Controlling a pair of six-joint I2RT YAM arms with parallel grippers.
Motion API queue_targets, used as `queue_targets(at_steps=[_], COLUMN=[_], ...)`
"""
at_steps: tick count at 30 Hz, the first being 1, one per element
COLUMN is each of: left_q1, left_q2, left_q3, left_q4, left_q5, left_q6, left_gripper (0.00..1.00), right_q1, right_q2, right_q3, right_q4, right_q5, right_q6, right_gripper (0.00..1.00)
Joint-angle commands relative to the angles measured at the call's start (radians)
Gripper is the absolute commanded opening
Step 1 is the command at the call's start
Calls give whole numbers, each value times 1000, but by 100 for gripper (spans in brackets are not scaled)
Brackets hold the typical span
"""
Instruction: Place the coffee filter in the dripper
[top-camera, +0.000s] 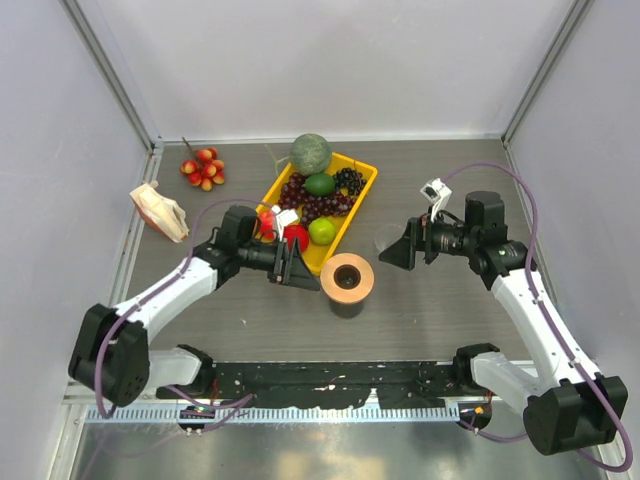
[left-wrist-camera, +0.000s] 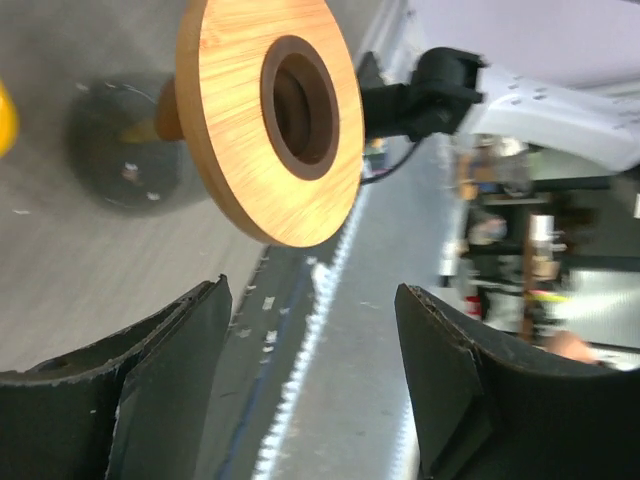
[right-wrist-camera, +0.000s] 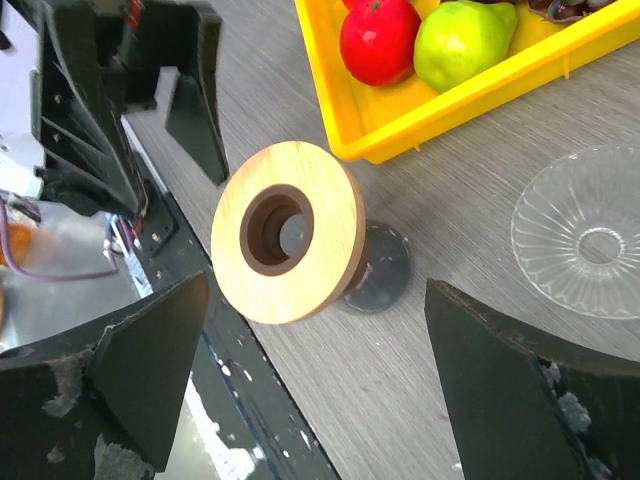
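Top external view, L to R: a beige bundle of papers (top-camera: 160, 212) lies at the far L, well apart from the rest. A white coffee filter cannot be made out in any view, so its bearing from either arm can't be given.

Next, the left gripper (top-camera: 300, 268) is held well above the table and aimed R at the wooden ring (top-camera: 347, 275), which is set on a dark cup (right-wrist-camera: 378, 278). In the left wrist view its fingers (left-wrist-camera: 170, 380) are spread w/ nothing between.

R of the ring, the dripper (right-wrist-camera: 590, 235) sits on the table near the yellow tray (right-wrist-camera: 420, 125). In the right wrist view it is seen as a clear ribbed round w/ a small centre ring, ahead of the gripper and toward the picture's R finger. Its outline is round, so no long axis need be allowed for. Which end is up can't be told.

The right gripper (top-camera: 398, 248) is aimed L, fingers (right-wrist-camera: 130, 370) spread and empty, just beside the dripper. The right arm is judged far nearer the dripper. The left arm is nearer the bundle, w/ ring and cup between it and the dripper.
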Motion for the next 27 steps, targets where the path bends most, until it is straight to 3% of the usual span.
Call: queue_targets(at_steps=[1,3,5,7,10,17,27], left_q1=[10,-4,-34,-56,-123,-223,-271], left_q2=[-96,-119,-142,-154,-157,-138,-55], left_q3=[130,194,256,288,285,218,231], left_q4=[-393,-500,-593,-649,-656,-536,-432], left_q5=[-201,-232,-355,-400,-482,-601,-574], left_q6=[483,702,909,1058,1168,1186,1165], left_gripper=[72,67,61,58,60,61,59], right_q1=[-1,-2,-1,-1,-1,-22,-68], right_q2=[-24,-32,-29,-22,-26,-41,-28], right_q3=[88,90,90,91,88,84,90], right_q4=[-148,-208,-257,-285,-284,-278,-279], right_q5=[13,47,76,93,105,116,67], right_q6=[-246,-313,-353,-373,-376,-369,-353], right_gripper=[96,96,96,96,96,95,95])
